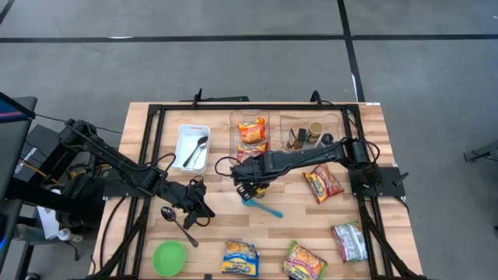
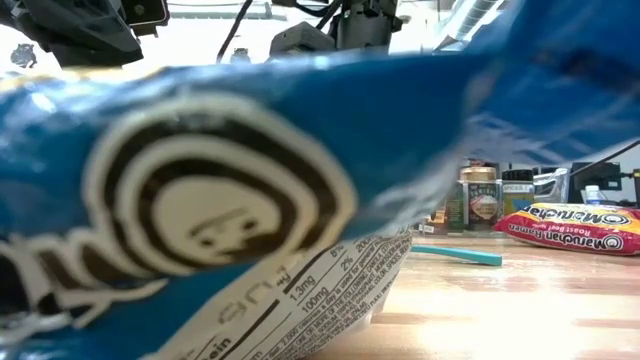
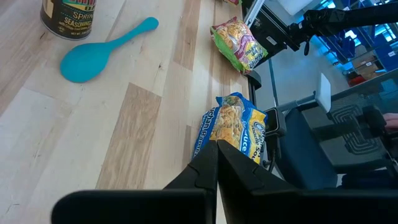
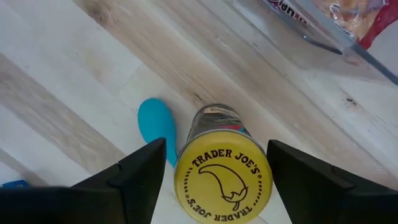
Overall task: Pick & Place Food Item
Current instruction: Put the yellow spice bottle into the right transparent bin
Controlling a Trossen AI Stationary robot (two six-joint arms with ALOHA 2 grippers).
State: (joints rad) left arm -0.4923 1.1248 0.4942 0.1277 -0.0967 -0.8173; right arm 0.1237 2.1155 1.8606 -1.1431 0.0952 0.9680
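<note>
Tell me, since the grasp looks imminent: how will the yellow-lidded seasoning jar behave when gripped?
The seasoning jar looks rigid, so it likely won't deform. Its round wall may slip or twist between the right end effector fingers. Standing upright and narrow, it could tip if nudged off-centre.

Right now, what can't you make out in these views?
- Low view: a blurred blue packet up against the lens hides most of the table.
- High view: the right pincer covers the seasoning jar, so contact is unclear.
- Right wrist view: the teal spoon is partly hidden behind the jar.
- Left wrist view: the left pincer covers part of the blue-yellow pasta bag.
</note>
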